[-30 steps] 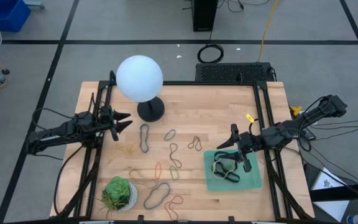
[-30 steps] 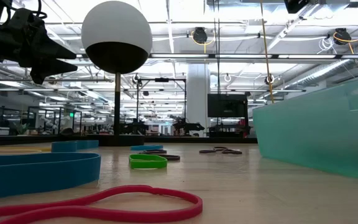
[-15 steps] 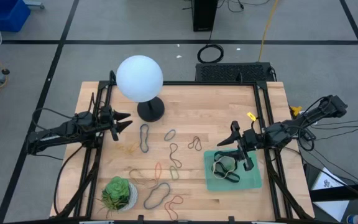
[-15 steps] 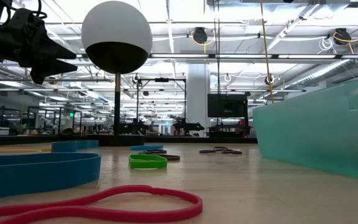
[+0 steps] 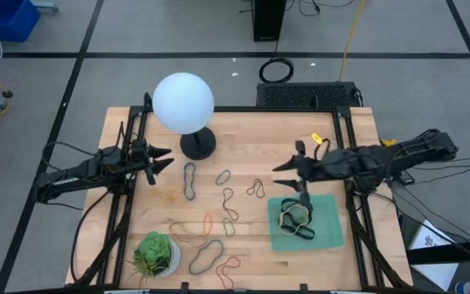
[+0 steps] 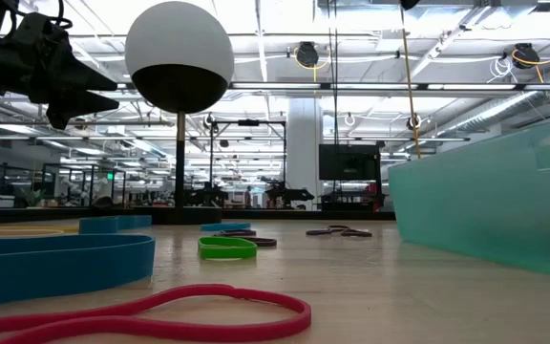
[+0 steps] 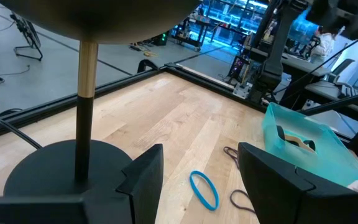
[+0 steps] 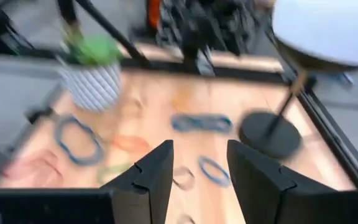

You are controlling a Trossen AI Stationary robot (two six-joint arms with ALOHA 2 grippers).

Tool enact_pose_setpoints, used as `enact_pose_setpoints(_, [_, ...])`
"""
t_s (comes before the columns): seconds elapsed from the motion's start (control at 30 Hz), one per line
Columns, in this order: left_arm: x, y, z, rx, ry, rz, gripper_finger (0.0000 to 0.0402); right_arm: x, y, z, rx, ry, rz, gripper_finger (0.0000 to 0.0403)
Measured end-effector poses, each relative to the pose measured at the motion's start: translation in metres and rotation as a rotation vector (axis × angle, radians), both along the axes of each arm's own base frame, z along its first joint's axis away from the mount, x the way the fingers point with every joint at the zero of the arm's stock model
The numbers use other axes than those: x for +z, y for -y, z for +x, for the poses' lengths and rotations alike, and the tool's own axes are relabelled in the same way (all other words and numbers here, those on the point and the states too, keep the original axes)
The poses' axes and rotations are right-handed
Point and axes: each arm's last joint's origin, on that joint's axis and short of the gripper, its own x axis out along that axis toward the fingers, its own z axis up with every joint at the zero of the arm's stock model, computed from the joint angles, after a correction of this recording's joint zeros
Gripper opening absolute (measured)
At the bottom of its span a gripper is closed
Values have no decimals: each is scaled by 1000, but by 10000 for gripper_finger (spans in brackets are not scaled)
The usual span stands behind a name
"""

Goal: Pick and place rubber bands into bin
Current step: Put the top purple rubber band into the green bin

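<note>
Many rubber bands (image 5: pixel 227 201) lie loose across the middle and front of the wooden table (image 5: pixel 243 131). A few more sit in the mint-green bin (image 5: pixel 330 231) near the table's front right corner. The right gripper (image 5: pixel 290 176) is held high above the table, pointing left past the bin's back left corner. Its two fingers are apart and hold nothing. The left gripper (image 5: pixel 165 158) waits by the table's left edge, beside the black base of the white ball lamp (image 5: pixel 184 101). Its fingers are apart and empty too. A little green succulent (image 5: pixel 155 252) in a white pot stands at the front left corner.
</note>
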Motion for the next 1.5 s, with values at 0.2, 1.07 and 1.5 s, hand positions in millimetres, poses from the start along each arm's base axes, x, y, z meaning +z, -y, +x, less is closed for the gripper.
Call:
enact_pose_setpoints(0.2, [0,0,0,0,1,-5,212,-8,22,37,-89,-225,-78,144])
enact_pose_setpoints(1.07, [-1,0,0,-2,-9,-6,212,-142,84,130,-130,-820,180,144])
enact_pose_setpoints(1.5, [-2,0,0,-1,-19,-7,212,-160,82,133,-97,-891,220,144])
